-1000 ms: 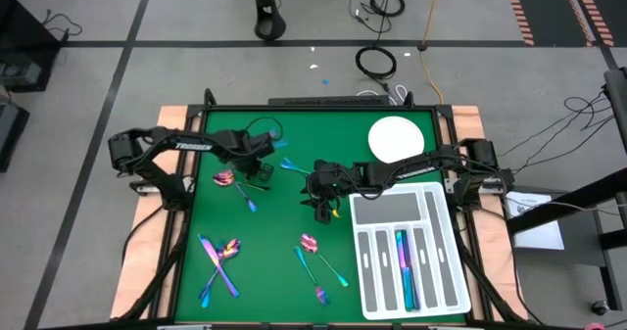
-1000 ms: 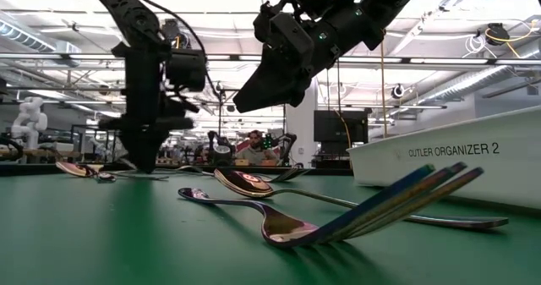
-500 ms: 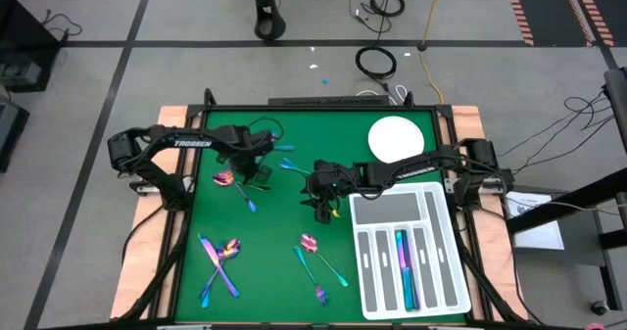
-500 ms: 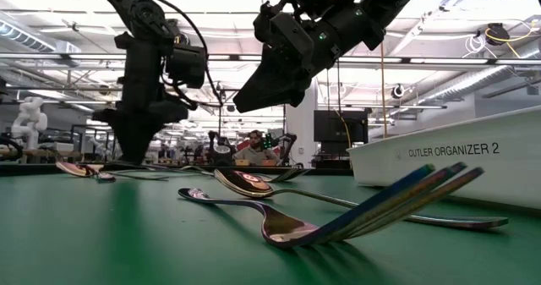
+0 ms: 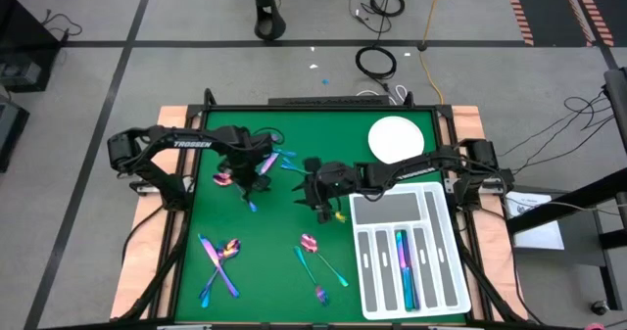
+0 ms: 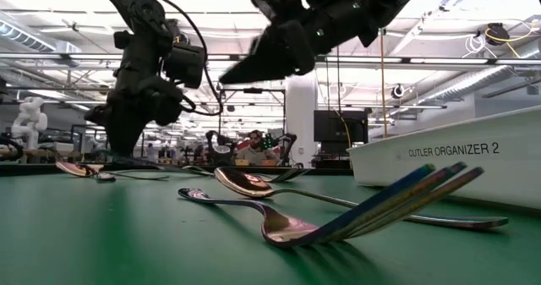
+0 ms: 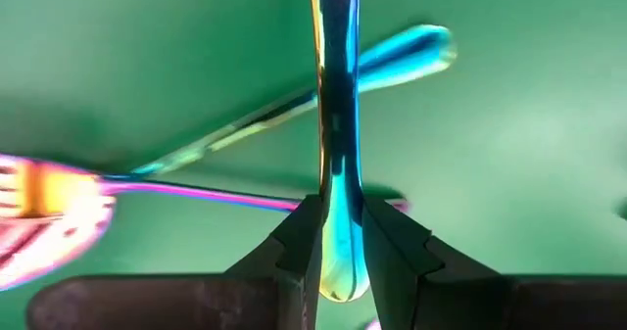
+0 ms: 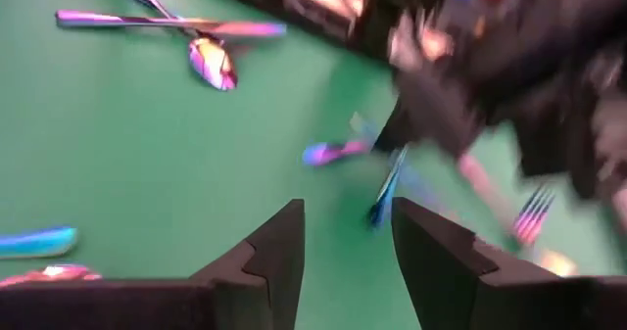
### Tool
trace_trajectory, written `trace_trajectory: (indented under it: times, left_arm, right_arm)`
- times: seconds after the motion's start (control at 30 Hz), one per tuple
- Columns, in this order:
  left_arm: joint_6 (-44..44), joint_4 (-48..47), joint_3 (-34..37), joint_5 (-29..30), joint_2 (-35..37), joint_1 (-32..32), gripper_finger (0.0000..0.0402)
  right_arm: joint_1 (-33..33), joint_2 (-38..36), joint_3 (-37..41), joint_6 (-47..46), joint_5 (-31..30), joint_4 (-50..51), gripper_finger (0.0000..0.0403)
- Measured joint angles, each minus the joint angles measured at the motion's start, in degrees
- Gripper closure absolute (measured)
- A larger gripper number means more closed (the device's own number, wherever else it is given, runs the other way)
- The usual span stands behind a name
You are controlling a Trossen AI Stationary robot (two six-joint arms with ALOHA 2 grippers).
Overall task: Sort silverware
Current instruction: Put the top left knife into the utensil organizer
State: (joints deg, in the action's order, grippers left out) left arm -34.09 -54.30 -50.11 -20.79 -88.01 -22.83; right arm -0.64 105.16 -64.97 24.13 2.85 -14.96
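Observation:
My left gripper is over the green mat's far left part, shut on a slim blue iridescent piece of silverware. Under it lie a fork and a blue-handled piece. My right gripper hangs open above the mat's middle, with nothing between its fingers. More silverware lies flat on the mat: a spoon, a crossed pile at the near left, and a spoon and a fork near the middle. More than one piece lies in the tray. My left gripper pinches the piece's rounded handle end between its two fingers. The fingers come from above, slanting steeply down. The piece runs on straight from the fingertips, above the pieces lying on the mat; its other end leaves the wrist picture.
A white compartmented tray stands at the mat's right side, marked CUTLER ORGANIZER 2. A round white plate sits at the far right. A raised frame borders the mat. Bare mat lies between the pile and the middle spoon and fork.
My left gripper has tipped and turned at the wrist and risen a little, taking the blue piece off the mat; the piece now sticks out toward the far right. My right gripper has rolled about its own axis and tipped closer to level, staying open over the same spot.

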Motion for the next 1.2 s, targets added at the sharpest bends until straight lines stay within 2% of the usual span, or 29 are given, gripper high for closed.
trace_trajectory:
  times: [0.13,0.27,0.33,0.43,0.53,0.63,0.67,0.8,0.97,1.03,1.2]
  left_arm:
    - [0.1,-0.1,-2.4,-3.9,1.2,2.1,0.0334]
    - [-0.2,-0.8,-5.7,-4.6,2.7,4.2,0.0334]
    - [-1.3,-0.7,-7.0,-4.7,3.3,4.8,0.0334]
    - [-1.6,-0.6,-8.7,-4.5,3.5,5.5,0.0334]
    - [-1.6,-0.7,-9.8,-3.7,3.5,6.1,0.0334]
    - [-2.6,-0.7,-10.0,-3.1,3.5,6.2,0.0334]
    - [-2.6,-0.9,-10.0,-2.4,3.5,6.2,0.0334]
    - [-2.6,-0.8,-10.0,-0.6,3.5,6.7,0.0334]
    - [-1.1,-1.7,-10.0,1.1,4.2,8.0,0.0334]
    - [-0.9,-3.4,-10.0,2.1,5.5,8.4,0.0334]
    - [-1.4,-7.5,-9.9,10.7,11.4,9.6,0.0334]
  right_arm:
    - [0.0,0.2,0.0,9.7,0.0,0.3,0.0259]
    - [0.0,3.1,0.0,15.4,-0.1,-1.9,0.0259]
    - [0.0,5.6,0.0,18.9,-2.4,-5.2,0.0259]
    - [-0.3,8.1,0.0,19.9,-7.3,-11.6,0.0259]
    - [-0.4,9.2,0.0,18.6,-7.2,-14.7,0.0259]
    - [-0.5,9.9,-0.5,17.2,-7.0,-13.6,0.0259]
    - [-0.5,10.1,-0.9,16.6,-6.5,-12.3,0.0259]
    - [0.3,12.1,-4.8,15.7,2.0,-4.4,0.0259]
    - [1.9,15.9,-16.0,17.7,4.6,12.7,0.0259]
    - [2.8,17.9,-21.1,18.9,7.5,19.4,0.0259]
    - [4.8,24.3,-32.9,22.0,11.1,31.9,0.0259]
